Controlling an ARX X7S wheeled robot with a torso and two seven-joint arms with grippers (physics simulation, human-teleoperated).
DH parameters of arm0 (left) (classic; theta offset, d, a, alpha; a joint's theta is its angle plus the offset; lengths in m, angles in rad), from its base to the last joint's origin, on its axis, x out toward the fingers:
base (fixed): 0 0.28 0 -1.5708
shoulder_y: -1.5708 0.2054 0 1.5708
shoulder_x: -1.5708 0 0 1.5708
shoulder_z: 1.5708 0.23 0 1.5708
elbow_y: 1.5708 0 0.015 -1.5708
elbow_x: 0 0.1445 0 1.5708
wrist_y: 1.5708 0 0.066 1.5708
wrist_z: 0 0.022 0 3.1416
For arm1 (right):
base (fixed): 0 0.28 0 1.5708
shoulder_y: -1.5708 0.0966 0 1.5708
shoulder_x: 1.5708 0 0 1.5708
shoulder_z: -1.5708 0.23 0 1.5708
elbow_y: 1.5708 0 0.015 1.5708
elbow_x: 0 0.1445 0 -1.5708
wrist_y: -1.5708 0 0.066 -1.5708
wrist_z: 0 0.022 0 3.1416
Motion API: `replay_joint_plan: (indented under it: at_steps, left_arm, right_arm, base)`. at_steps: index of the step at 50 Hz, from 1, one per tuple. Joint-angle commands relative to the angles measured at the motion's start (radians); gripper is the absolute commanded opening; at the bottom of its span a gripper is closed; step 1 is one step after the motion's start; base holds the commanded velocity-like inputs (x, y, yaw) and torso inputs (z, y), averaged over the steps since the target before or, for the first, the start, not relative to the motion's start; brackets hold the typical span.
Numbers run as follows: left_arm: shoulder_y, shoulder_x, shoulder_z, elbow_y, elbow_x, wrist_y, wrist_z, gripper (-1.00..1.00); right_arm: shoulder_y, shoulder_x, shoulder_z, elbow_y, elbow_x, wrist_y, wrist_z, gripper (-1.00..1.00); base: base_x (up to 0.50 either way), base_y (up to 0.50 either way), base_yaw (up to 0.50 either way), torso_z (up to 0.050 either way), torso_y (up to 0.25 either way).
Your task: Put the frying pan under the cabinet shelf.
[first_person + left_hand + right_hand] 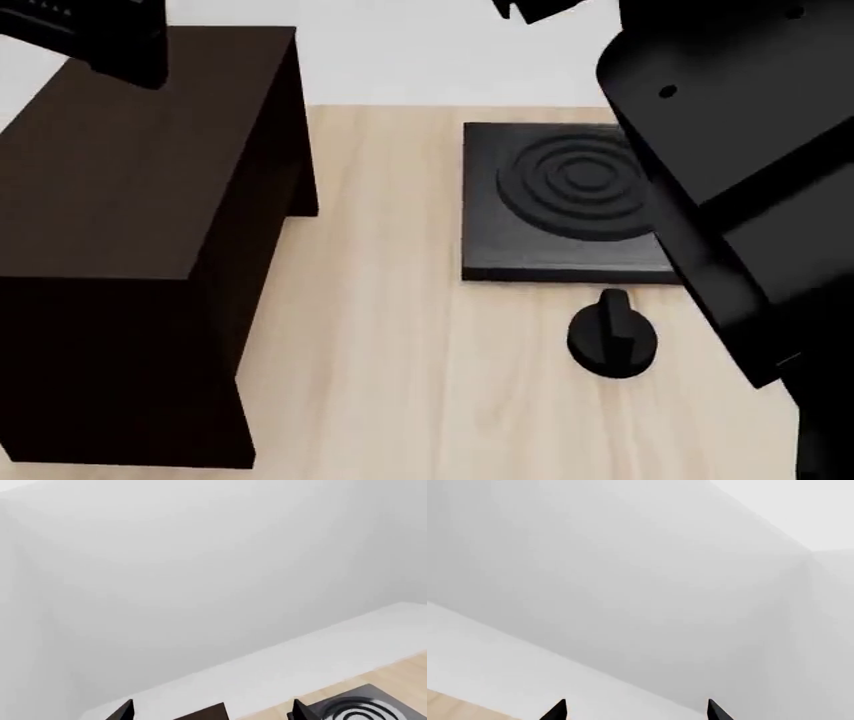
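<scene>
Pan out of sight, both arms raised

Both pincers, left pincer [212, 711] and right pincer [635, 710], gape empty; find the pan before approaching the cabinet [120, 190] at the worktop's [387, 330] left edge.

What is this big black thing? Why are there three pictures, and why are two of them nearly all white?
It is a robot with two arms, drawn by a computer. One picture comes from a camera on its head, looking down at a wooden table. On the table stand a big dark brown cabinet, a black square plate with rings, and a small round black thing that I cannot name for sure. The big black shape is the robot's right arm. The other two pictures come from cameras next to each claw, and they mostly face a white wall. The left claw and the right claw both have their tips apart, so they are open and holding nothing.
</scene>
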Motion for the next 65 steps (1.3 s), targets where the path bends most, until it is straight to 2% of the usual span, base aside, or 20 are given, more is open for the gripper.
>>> replay_joint_plan:
  at_steps: [1, 23, 50, 55, 65]
  left_arm:
    - [-0.016, -0.003, 0.022, -0.013, -0.001, 0.014, -0.001, 1.0]
    - [-0.051, 0.007, 0.032, -0.011, -0.061, 0.012, -0.053, 1.0]
    - [-0.016, -0.025, 0.058, 0.001, -0.043, 0.064, -0.031, 1.0]
    - [0.006, -0.033, 0.074, 0.001, -0.012, 0.091, -0.001, 1.0]
    - [0.034, -0.043, 0.107, -0.018, 0.052, 0.145, 0.058, 1.0]
  right_arm:
    - [0.027, -0.013, -0.023, 0.056, -0.015, -0.044, -0.017, 1.0]
    - [0.017, -0.009, -0.015, 0.035, 0.002, -0.039, -0.016, 1.0]
    - [-0.067, 0.006, -0.015, 0.035, 0.012, -0.058, -0.003, 1.0]
    - [-0.119, 0.03, 0.056, 0.019, 0.043, 0.037, 0.06, 1.0]
    - [-0.244, 0.147, 0.225, -0.082, 0.117, 0.156, 0.123, 1.0]
  base:
    - [0.5, -0.02, 0.0, 0.0, 0.0]
    - [0.5, -0.02, 0.0, 0.0, 0.001]
    - [0.5, -0.02, 0.0, 0.0, 0.001]
    - [0.48, -0.01, 0.0, 0.0, 0.0]
    - [0.0, 0.0, 0.0, 0.0, 0.0]
